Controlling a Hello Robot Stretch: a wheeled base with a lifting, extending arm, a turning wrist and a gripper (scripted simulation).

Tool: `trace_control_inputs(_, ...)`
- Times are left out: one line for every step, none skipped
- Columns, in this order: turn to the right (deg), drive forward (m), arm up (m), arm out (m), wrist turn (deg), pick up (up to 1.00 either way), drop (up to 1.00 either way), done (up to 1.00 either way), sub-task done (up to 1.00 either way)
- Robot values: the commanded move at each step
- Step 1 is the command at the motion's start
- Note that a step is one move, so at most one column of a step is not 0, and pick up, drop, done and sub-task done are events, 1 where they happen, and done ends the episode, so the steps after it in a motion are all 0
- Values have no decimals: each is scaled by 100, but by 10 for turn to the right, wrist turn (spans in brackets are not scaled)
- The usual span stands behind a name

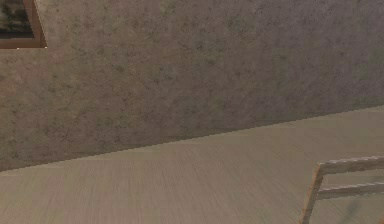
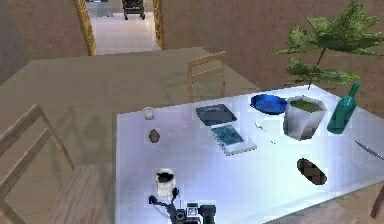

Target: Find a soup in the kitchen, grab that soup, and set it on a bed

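1. Down at the arm side view's bottom edge, the gripper point(image 2: 172, 207) shows as a dark body with thin fingers over the white counter point(image 2: 270, 185).
2. Just beyond its fingers a small white container point(image 2: 165, 183) with a dark band stands on the counter. Its shape is too small to say whether it is the soup.
3. Because that container stands right at the gripper's far end, I cannot tell whether the gripper is grasping anything.
4. Farther out on the counter are a small glass point(image 2: 149, 113) and, near it, a dark egg-shaped thing point(image 2: 154, 134).
5. Toward the middle lie a dark flat slab point(image 2: 216, 114) and a pale book point(image 2: 232, 138).
6. Toward the arm side view's right are a blue plate point(image 2: 268, 102), a white pot point(image 2: 303, 117) holding a leafy plant point(image 2: 325, 45), a teal bottle point(image 2: 343, 110) and a dark oval thing point(image 2: 312, 170).
7. One wooden chair point(image 2: 30, 140) stands at the counter's near left, another point(image 2: 207, 70) at its far side, and a doorway point(image 2: 125, 25) opens beyond.
8. Ahead, the forward view shows a speckled wall point(image 1: 200, 70), a framed picture point(image 1: 18, 25) at top left, pale floor point(image 1: 150, 190) and a chair back point(image 1: 345, 185) at lower right.
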Motion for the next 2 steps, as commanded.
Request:
trace_control_inputs(0,0,0,0,0,100,0,0,0)
trace_control_inputs(0,0,10,0,0,0,0,0,0)
